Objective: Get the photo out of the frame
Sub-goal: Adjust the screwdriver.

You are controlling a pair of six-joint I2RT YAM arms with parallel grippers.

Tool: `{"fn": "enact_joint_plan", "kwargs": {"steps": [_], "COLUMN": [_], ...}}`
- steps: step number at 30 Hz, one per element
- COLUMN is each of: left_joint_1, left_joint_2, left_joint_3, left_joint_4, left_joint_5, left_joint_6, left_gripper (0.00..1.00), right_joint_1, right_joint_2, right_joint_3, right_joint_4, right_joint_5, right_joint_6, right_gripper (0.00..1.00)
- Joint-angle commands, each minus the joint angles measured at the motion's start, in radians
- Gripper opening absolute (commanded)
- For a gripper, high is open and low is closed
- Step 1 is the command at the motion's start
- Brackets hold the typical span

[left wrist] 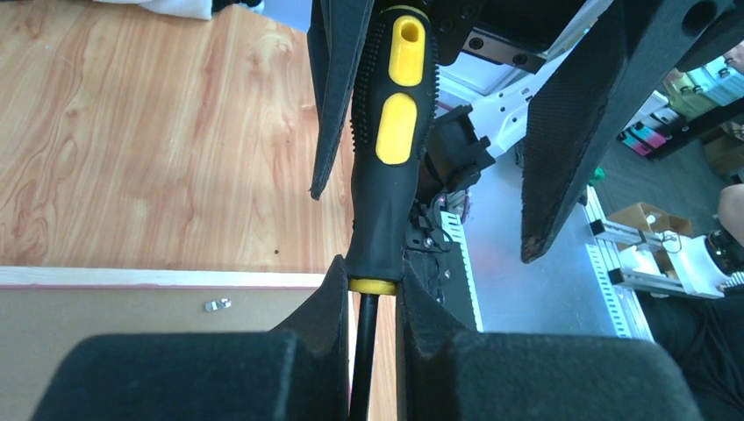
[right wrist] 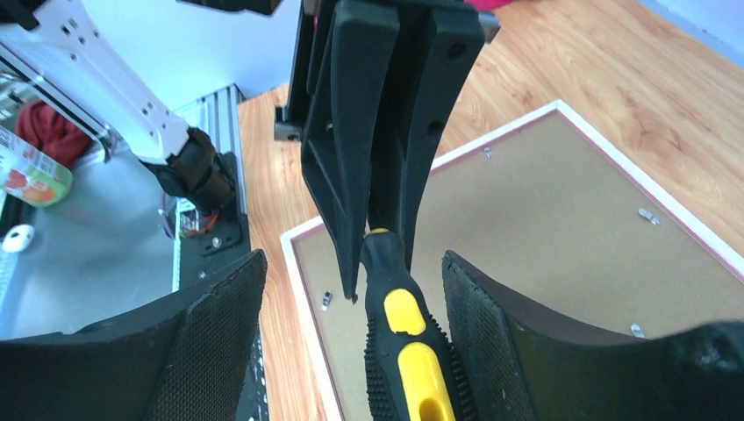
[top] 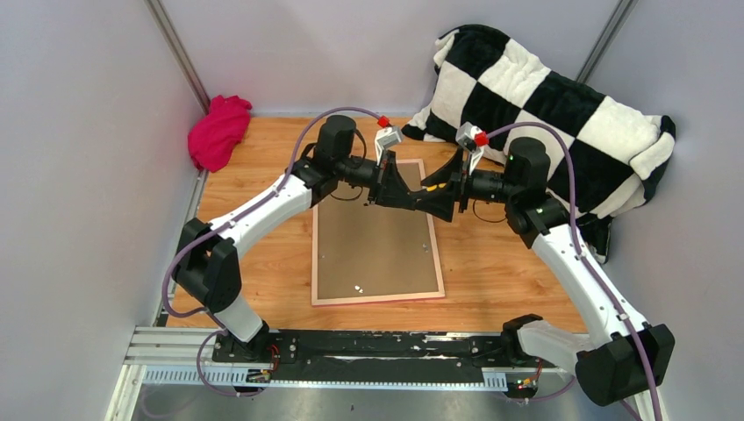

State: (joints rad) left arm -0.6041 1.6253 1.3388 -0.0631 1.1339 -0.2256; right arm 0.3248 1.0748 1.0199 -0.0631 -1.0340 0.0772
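Seen from above, a magenta cloth (top: 219, 132) lies bunched in the 10 o'clock corner of the wooden table (top: 263, 158). Next comes the left gripper (left wrist: 370, 272), raised over the 12 o'clock end of the frame. Its jaws are pinched on a black-and-yellow screwdriver (left wrist: 386, 193) at the yellow collar, where handle meets shaft. The right gripper (right wrist: 351, 263) faces it from 3 o'clock. Its jaws stand apart on either side of the handle and do not clamp it. A black-and-white checkered pillow (top: 561, 114) fills the 2 o'clock corner.

The frame (top: 377, 299) lies flat and face down at the table's centre, its thin pink border around the brown backing board (top: 373, 250). Small metal tabs (top: 358, 288) sit on the board near the border. The photo is hidden, presumably under that board.

The frame looks stiff and light, so it will likely slide on the smooth wood if it is levered without being held down. The tabs probably need turning or bending with the screwdriver tip before the board will lift. The print should be thin, limp and easy to crease or scratch. It is best taken by a corner or along one edge once the board is off, and kept clear of the tool's tip.

No brand or label can be read on the screwdriver, frame or board. The packaging at the edges of the wrist views is too small to read.
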Motion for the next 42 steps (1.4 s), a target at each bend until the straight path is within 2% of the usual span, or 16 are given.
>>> {"fn": "enact_joint_plan", "kwargs": {"steps": [1,9,15,24,25,29,38,42], "left_joint_1": [-0.002,-0.001,-0.008,-0.009,-0.008,-0.009,-0.008,-0.007], "left_joint_2": [-0.045,-0.075,-0.059,-0.049,-0.048,-0.041,-0.03,-0.025], "left_joint_3": [-0.023,-0.045,-0.059,-0.068,-0.069,-0.07,-0.066,-0.053], "left_joint_4": [0.115,0.16,0.195,0.225,0.225,0.225,0.225,0.229], "left_joint_5": [-0.025,-0.048,-0.058,-0.064,-0.065,-0.066,-0.066,-0.052], "left_joint_6": [-0.055,-0.107,-0.139,-0.169,-0.169,-0.169,-0.173,-0.175], "left_gripper": [0.0,0.0,0.0,0.0,0.0,0.0,0.0,0.0], "right_joint_1": [-0.003,-0.003,-0.001,0.007,0.007,0.005,0.005,0.005], "right_joint_2": [0.002,0.025,0.039,0.053,0.053,0.05,0.058,0.05], "right_joint_3": [-0.001,-0.058,-0.11,-0.123,-0.119,-0.109,-0.094,-0.094], "right_joint_4": [0.143,0.262,0.414,0.396,0.375,0.29,0.235,0.199], "right_joint_5": [-0.075,-0.086,-0.104,-0.094,-0.084,-0.038,-0.036,-0.017], "right_joint_6": [0.127,0.201,0.304,0.265,0.251,0.188,0.145,0.117], "right_gripper": [0.74,0.75,0.72,0.67,0.65,0.46,0.01,0.0]}}
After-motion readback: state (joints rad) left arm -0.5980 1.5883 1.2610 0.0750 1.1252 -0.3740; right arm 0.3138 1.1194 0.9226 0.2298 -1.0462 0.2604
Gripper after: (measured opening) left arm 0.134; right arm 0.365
